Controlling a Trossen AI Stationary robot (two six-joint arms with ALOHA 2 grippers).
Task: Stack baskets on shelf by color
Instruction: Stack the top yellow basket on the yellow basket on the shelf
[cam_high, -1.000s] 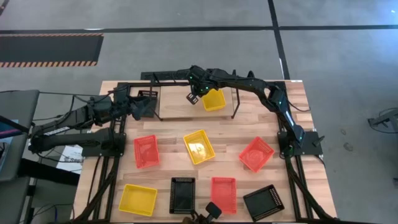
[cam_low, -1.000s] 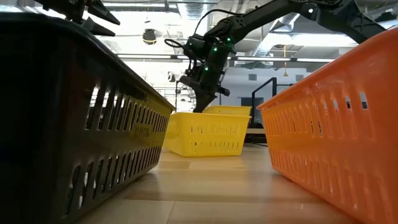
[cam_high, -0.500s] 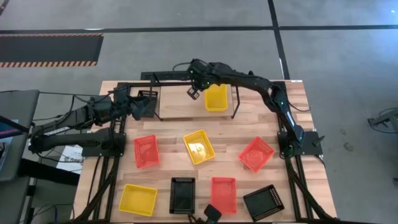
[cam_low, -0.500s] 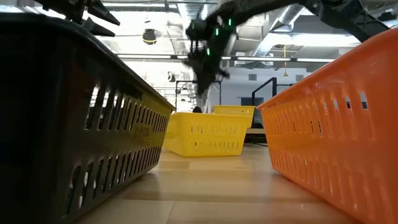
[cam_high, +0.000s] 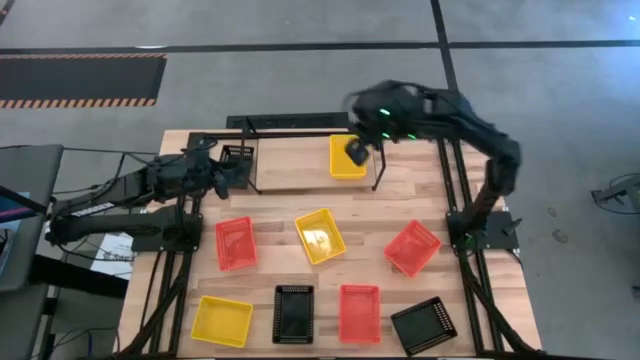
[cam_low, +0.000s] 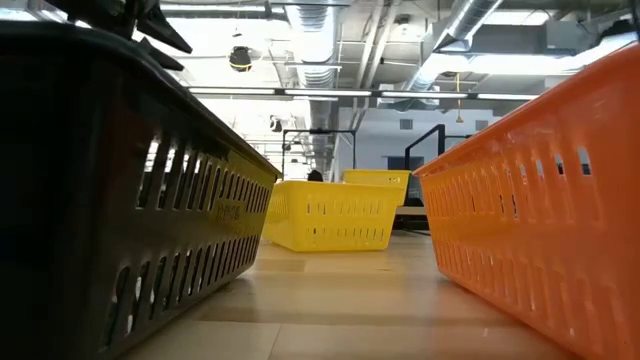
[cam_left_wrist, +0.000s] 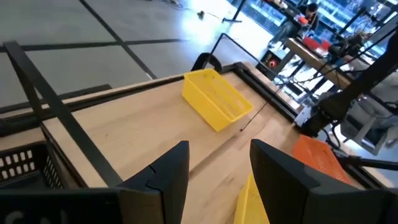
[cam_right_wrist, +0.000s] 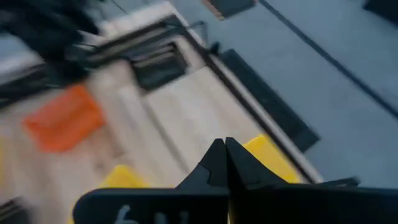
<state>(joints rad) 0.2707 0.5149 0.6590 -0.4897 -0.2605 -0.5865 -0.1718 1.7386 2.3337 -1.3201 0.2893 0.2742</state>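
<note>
One yellow basket (cam_high: 345, 158) sits on the shelf (cam_high: 300, 125) at the worktop's far edge, toward the shelf's right end, and a black basket (cam_high: 236, 160) sits on the worktop just left of the shelf. The right tool (cam_high: 356, 150) is above the near right part of that yellow basket, its fingers clenched together and empty in the right wrist view, with nothing between them. The left tool (cam_high: 222, 175) hangs beside the black basket at the far left of the worktop; its fingers (cam_left_wrist: 166, 172) stand apart and hold nothing.

The step in hand looks like the gap between one placement and the next pick: the yellow column has its first basket, and the right arm is free.

Eight baskets lie off the shelf. A second yellow basket (cam_high: 320, 236) lies at the worktop's middle and a third (cam_high: 222, 319) at the near left corner. Red ones lie left of middle (cam_high: 235, 243), right of middle (cam_high: 412, 247) and along the near edge (cam_high: 359, 312); black ones lie on the near edge (cam_high: 293, 313) and toward the near right corner (cam_high: 424, 325).

The next move probably calls for the right tool to spread its fingers, come down on a wall of the middle yellow basket, then set it squarely into the one already shelved.
</note>
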